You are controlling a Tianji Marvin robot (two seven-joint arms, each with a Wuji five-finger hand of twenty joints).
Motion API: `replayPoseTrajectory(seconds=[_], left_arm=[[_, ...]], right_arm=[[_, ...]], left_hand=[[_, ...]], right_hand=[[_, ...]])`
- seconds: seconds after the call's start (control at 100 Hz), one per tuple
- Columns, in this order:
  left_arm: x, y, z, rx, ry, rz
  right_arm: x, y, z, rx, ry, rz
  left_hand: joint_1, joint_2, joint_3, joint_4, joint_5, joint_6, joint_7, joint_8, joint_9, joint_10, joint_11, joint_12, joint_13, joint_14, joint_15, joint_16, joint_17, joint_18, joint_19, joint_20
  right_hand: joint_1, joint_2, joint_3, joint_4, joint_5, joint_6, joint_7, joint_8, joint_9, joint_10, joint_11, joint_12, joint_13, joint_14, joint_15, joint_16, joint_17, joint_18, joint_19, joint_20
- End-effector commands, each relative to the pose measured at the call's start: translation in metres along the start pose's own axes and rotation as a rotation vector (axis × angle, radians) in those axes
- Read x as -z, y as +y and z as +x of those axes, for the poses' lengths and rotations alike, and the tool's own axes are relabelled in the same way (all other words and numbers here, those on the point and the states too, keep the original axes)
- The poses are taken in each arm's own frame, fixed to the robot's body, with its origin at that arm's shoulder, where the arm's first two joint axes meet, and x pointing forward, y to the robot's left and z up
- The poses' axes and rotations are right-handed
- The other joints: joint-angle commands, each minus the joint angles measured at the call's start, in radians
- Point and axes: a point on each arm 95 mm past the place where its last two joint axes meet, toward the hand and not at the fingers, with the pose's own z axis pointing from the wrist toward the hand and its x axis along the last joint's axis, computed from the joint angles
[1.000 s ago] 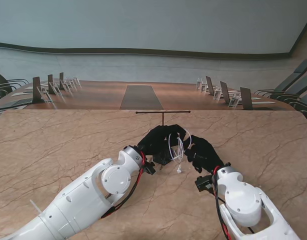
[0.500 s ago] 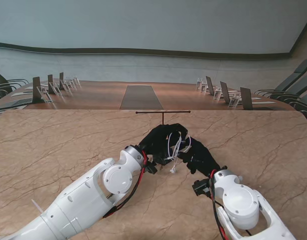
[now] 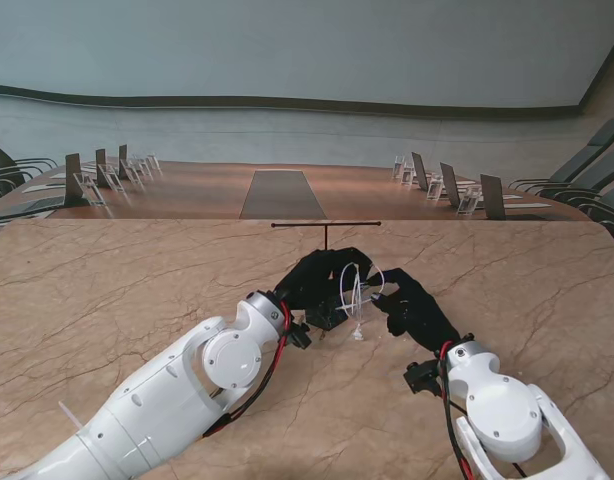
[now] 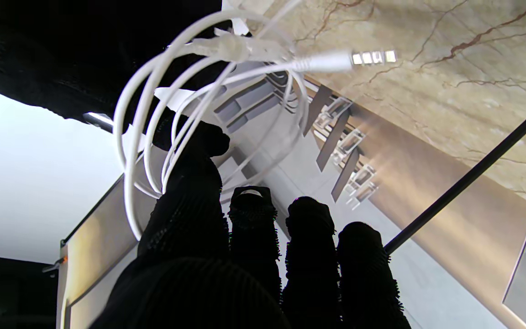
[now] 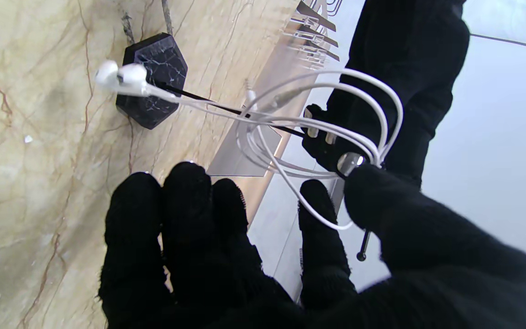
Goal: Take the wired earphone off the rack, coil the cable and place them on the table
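Observation:
The white wired earphone is off the rack, its cable (image 3: 359, 288) looped in several turns between my two black-gloved hands. My left hand (image 3: 320, 280) has the coil (image 4: 153, 137) wound round its fingers and is part open. The jack plug (image 4: 368, 57) sticks out of the coil. My right hand (image 3: 412, 305) is part open at the loops (image 5: 372, 137), thumb and forefinger apart; its other fingers (image 5: 185, 214) are spread. The two earbuds (image 5: 119, 74) dangle on a short length just over the table (image 3: 107, 290).
The rack's thin black T-bar (image 3: 325, 225) stands just beyond the hands. Its dark hexagonal base (image 5: 153, 75) sits under them. The bar (image 4: 468, 176) runs close past my left fingertips. Chairs and desks lie beyond the table's far edge.
My right hand came in toward the left hand and a little nearer to me, then drew back out to the right. The coil between the hands shifted with it. The left hand barely moved.

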Motion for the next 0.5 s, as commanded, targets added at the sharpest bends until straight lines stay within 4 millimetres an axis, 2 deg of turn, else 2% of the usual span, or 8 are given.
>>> replayPoseTrajectory(seconds=[0.0,0.03,0.08,0.14,0.23,0.28,0.36,0.49], left_arm=[[0.001,0.002,0.002,0.004,-0.001,-0.003],[0.001,0.002,0.002,0.003,0.000,-0.003],[0.001,0.002,0.002,0.003,0.000,-0.004],[0.001,0.001,0.002,0.003,0.001,-0.004],[0.001,0.001,0.001,0.001,0.004,-0.004],[0.000,0.001,0.001,-0.001,0.005,-0.004],[0.000,0.000,0.001,-0.001,0.006,-0.003],[-0.001,0.001,0.002,-0.002,0.007,-0.003]], right_arm=[[0.000,0.001,0.003,-0.018,0.011,-0.004],[0.000,0.001,0.003,-0.018,0.009,-0.007],[-0.001,0.002,0.003,-0.010,0.010,-0.011],[-0.002,0.002,0.003,0.004,0.006,-0.008],[-0.004,0.001,0.002,0.020,0.000,-0.006],[-0.005,-0.001,0.001,0.026,-0.001,-0.011],[-0.006,-0.003,0.000,0.030,-0.004,-0.021],[-0.009,-0.008,-0.001,0.005,0.005,-0.034]], left_hand=[[0.047,0.045,0.030,0.046,0.047,-0.079,0.106,0.056,0.013,0.006,0.031,0.002,0.021,0.010,0.028,0.009,0.003,0.004,0.044,0.031],[0.047,0.046,0.029,0.045,0.047,-0.080,0.105,0.056,0.013,0.005,0.031,0.002,0.022,0.010,0.029,0.009,0.004,0.005,0.044,0.031],[0.047,0.046,0.029,0.045,0.047,-0.080,0.105,0.055,0.014,0.005,0.031,0.002,0.022,0.010,0.029,0.009,0.004,0.004,0.044,0.031],[0.047,0.045,0.029,0.045,0.047,-0.079,0.105,0.056,0.013,0.005,0.031,0.002,0.021,0.010,0.028,0.009,0.003,0.004,0.044,0.031],[0.047,0.045,0.030,0.045,0.048,-0.079,0.106,0.056,0.013,0.005,0.031,0.002,0.021,0.010,0.028,0.008,0.004,0.004,0.043,0.031],[0.047,0.045,0.030,0.045,0.047,-0.078,0.106,0.056,0.013,0.005,0.031,0.002,0.021,0.010,0.028,0.008,0.003,0.004,0.043,0.031],[0.047,0.044,0.031,0.045,0.048,-0.077,0.106,0.055,0.014,0.006,0.031,0.002,0.021,0.010,0.028,0.008,0.003,0.004,0.043,0.031],[0.047,0.042,0.033,0.044,0.049,-0.075,0.107,0.055,0.012,0.005,0.030,0.002,0.019,0.010,0.027,0.008,0.002,0.004,0.042,0.030]], right_hand=[[0.072,0.023,-0.026,-0.029,0.044,-0.040,0.048,-0.081,0.000,0.003,0.005,-0.017,-0.004,0.055,-0.007,0.014,-0.020,-0.057,0.015,0.035],[0.114,0.017,-0.035,-0.051,0.053,-0.063,0.084,-0.100,0.005,0.003,0.006,-0.018,0.000,0.052,-0.006,0.013,-0.017,-0.057,0.016,0.036],[0.167,0.014,-0.054,-0.055,0.065,-0.079,0.135,-0.110,0.022,-0.001,0.013,-0.013,0.022,0.045,0.005,0.014,0.001,-0.059,0.028,0.040],[0.225,0.010,-0.080,-0.051,0.092,-0.085,0.205,-0.099,0.037,-0.009,0.019,-0.001,0.041,0.031,0.014,0.014,0.019,-0.067,0.039,0.042],[0.256,-0.006,-0.054,-0.059,0.147,-0.074,0.269,-0.054,0.088,-0.015,0.030,0.008,0.089,0.031,0.035,0.016,0.060,-0.053,0.061,0.046],[0.271,-0.028,-0.011,-0.077,0.216,-0.038,0.284,-0.022,0.149,-0.014,0.039,-0.013,0.138,0.038,0.058,0.009,0.104,-0.029,0.078,0.047],[0.286,-0.058,0.035,-0.090,0.292,0.013,0.260,-0.035,0.228,-0.009,0.052,-0.044,0.201,0.050,0.087,-0.008,0.160,0.005,0.097,0.047],[0.291,-0.132,0.133,-0.101,0.402,0.088,0.226,-0.069,0.382,0.021,0.026,-0.056,0.313,0.103,0.143,-0.057,0.267,0.109,0.120,0.048]])
